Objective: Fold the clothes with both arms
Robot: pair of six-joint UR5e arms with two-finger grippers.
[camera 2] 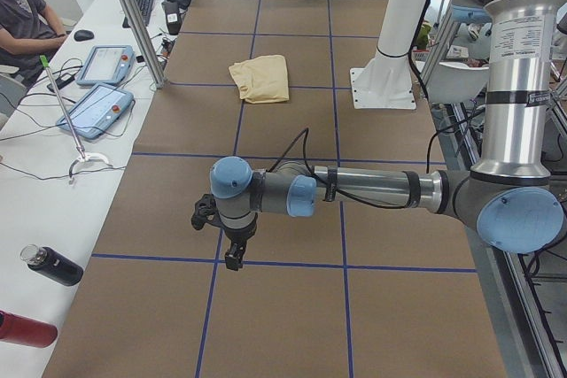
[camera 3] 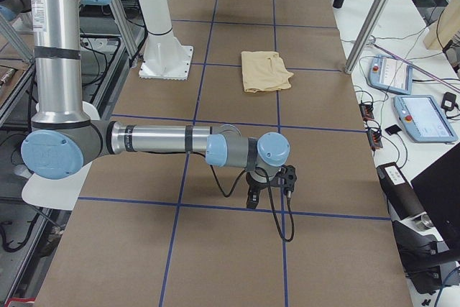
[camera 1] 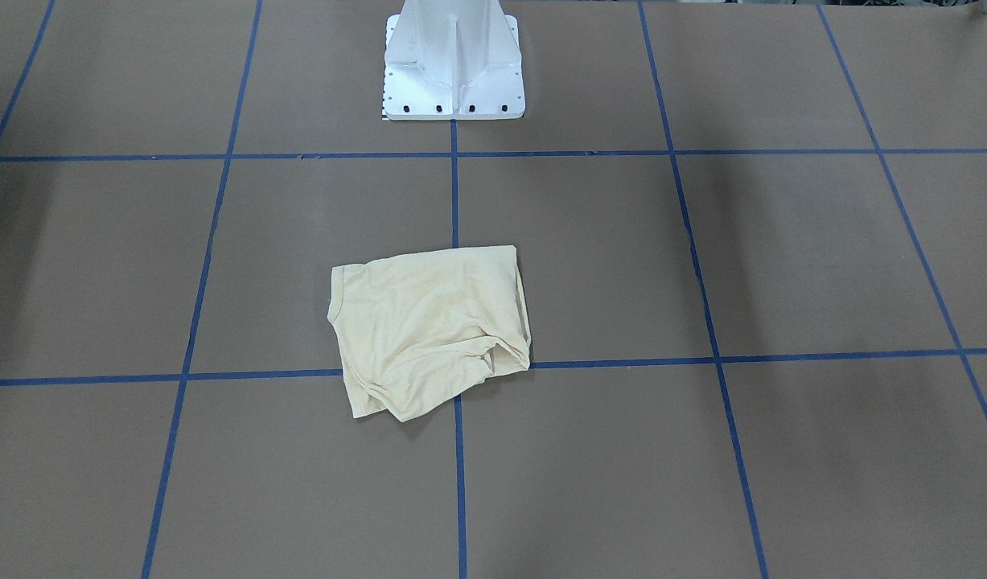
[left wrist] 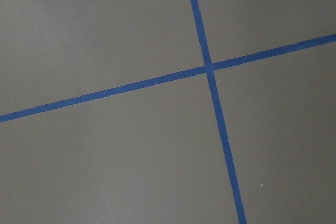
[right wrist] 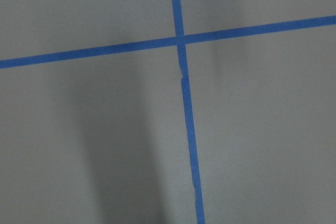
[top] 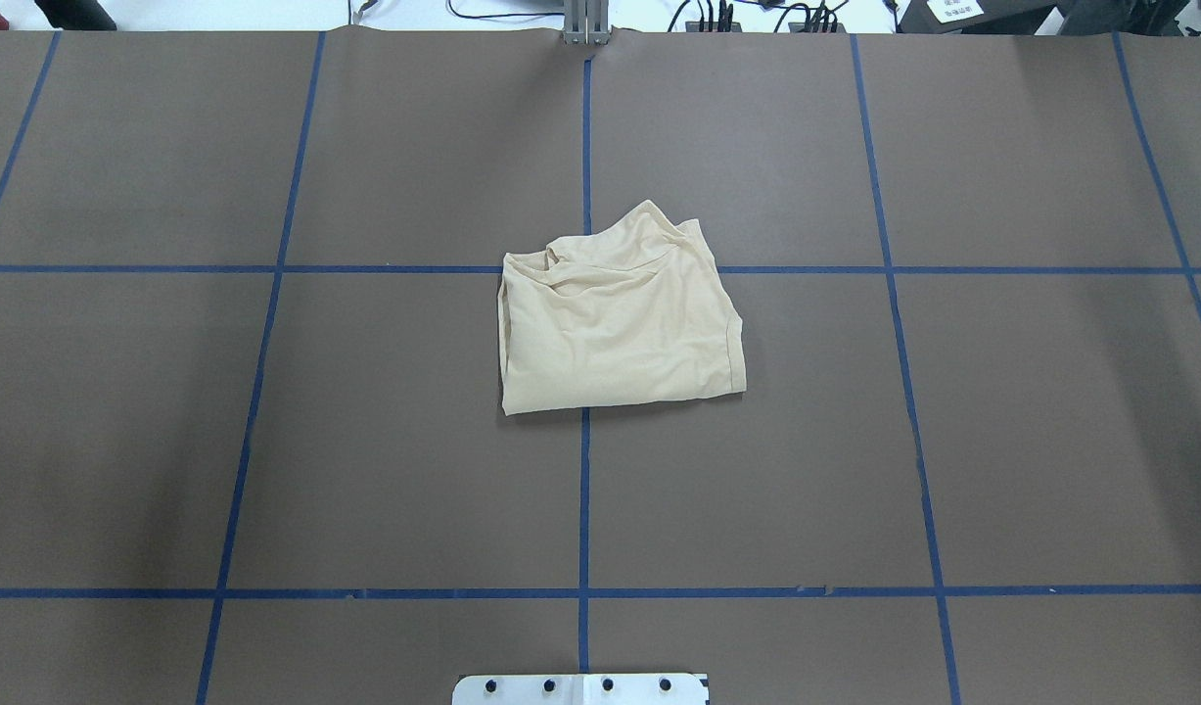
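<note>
— While the T-shirt [top: 615, 323] lies bundled mid-table [top: 267, 441], straddling the blue tape [top: 584, 490] cross, the left arm [camera 2: 354, 190] and right arm [camera 3: 158, 138] sit well apart from it, one at each end!
— And the claws?
— The left gripper [camera 2: 233, 258] and right gripper [camera 3: 252, 200] each point down over bare table. Only the side cameras catch them, so I cannot tell whether either is released or clenched.
— So where's the danger?
— That fold, I'd say. The edge away from the robot looks rumpled, with a loose flap poking past the tape line. A tidy-up pinch that takes only the top layer could peel the bundle open. One arm tugging alone would likely drag it crooked.
— Wrist cameras show just tape and tabletop. No help there!
</note>
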